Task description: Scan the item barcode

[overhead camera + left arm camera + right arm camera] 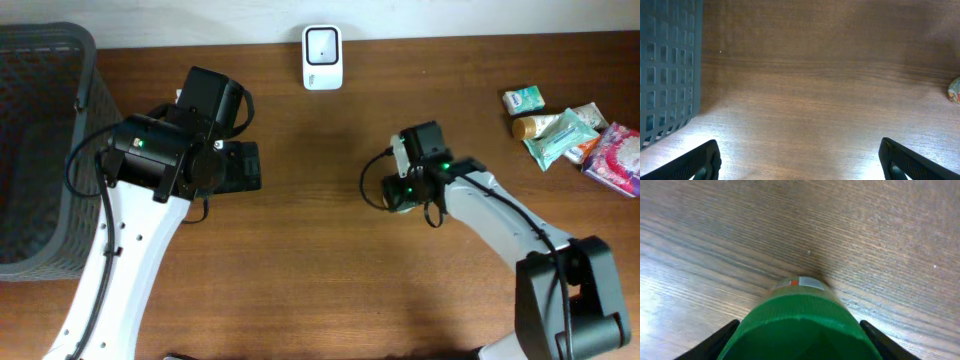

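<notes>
1. Left gripper (797,155): its fingers are spread wide above the bare table (805,90) and hold nothing. The basket (667,70) is beside it.
2. Right gripper (799,335): its fingers are closed against both sides of the green-capped bottle (800,312).
3. The green-capped bottle is at mid-table, well apart from the scanner (322,57).

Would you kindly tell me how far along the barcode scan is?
Done: little beyond the reach; the green ribbed-capped item sits mid-table, apart from the packets at the right edge. In hand: the right gripper flanks its cap, grip not confirmed. Remaining: lifting it to the white scanner at the far edge. The left gripper hangs open, empty, beside the grey mesh basket.
</notes>
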`<action>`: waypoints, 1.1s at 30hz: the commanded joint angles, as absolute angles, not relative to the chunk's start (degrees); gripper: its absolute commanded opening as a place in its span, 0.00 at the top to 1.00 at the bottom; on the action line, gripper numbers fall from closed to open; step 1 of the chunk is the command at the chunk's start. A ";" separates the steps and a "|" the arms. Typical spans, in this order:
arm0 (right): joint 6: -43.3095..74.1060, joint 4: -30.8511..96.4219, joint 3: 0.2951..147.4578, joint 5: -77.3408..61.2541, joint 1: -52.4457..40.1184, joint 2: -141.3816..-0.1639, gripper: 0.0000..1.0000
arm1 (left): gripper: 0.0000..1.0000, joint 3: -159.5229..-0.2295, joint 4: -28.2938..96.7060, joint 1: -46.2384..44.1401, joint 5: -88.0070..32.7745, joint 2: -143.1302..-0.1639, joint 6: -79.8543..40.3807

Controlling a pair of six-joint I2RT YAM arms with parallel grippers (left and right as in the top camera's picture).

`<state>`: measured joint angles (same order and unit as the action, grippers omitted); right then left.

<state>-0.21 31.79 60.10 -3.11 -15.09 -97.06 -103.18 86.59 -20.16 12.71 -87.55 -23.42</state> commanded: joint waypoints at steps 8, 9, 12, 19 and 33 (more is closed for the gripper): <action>-22.59 35.44 74.13 -18.22 -13.74 -97.10 0.28 | 0.01 -103.11 86.65 -20.08 13.30 -87.39 -23.29; -27.79 37.30 74.72 -22.15 -13.74 -97.10 0.24 | 0.01 -103.11 86.65 -20.08 13.30 -87.42 -23.29; -45.95 45.54 74.81 -26.76 -13.74 -97.12 0.28 | 0.01 -103.11 86.65 -20.08 13.30 -87.39 -23.31; -38.63 47.22 74.78 -21.82 -13.74 -97.12 0.15 | 0.01 -103.11 86.65 -20.08 13.30 -87.39 -23.29; 7.92 32.86 74.24 -11.35 -14.37 -97.97 0.01 | 0.01 -103.11 86.65 -20.08 13.30 -87.39 -23.29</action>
<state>5.34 34.28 74.15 -14.13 -14.02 -97.17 -103.18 86.59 -20.16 12.71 -87.55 -23.40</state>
